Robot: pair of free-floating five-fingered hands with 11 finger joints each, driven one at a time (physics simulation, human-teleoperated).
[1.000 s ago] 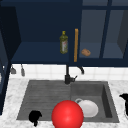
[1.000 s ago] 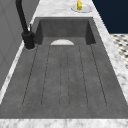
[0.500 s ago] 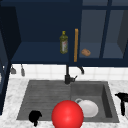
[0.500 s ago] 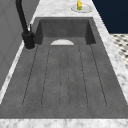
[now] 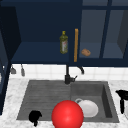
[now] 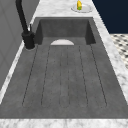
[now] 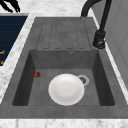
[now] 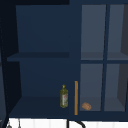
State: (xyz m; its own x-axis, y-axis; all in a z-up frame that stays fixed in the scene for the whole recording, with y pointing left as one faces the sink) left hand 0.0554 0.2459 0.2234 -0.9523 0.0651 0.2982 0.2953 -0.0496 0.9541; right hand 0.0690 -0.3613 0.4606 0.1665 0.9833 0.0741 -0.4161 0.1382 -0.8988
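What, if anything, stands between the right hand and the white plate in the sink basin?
Nothing visible does. The right hand hovers by the right rim of the sink; the white plate lies in the basin, with bare floor between them. The red ball shows at the plate's left.

Sink [image 5: 107,100]: drainboard [image 6: 65,75] on the left, basin on the right, tap [image 5: 67,77] behind the divide. Plate [image 7: 66,89] lies in the basin, just beside the drain [image 7: 83,80]. Ball [image 5: 67,114] sits in front of the plate (front view). Left hand [image 5: 35,117] at the drainboard's front edge, left of the ball. Right hand [image 5: 121,96] over the counter right of the sink. In the cabinet above, bottle [image 8: 64,96] on the bottom shelf, left of the door handle [image 8: 76,97].
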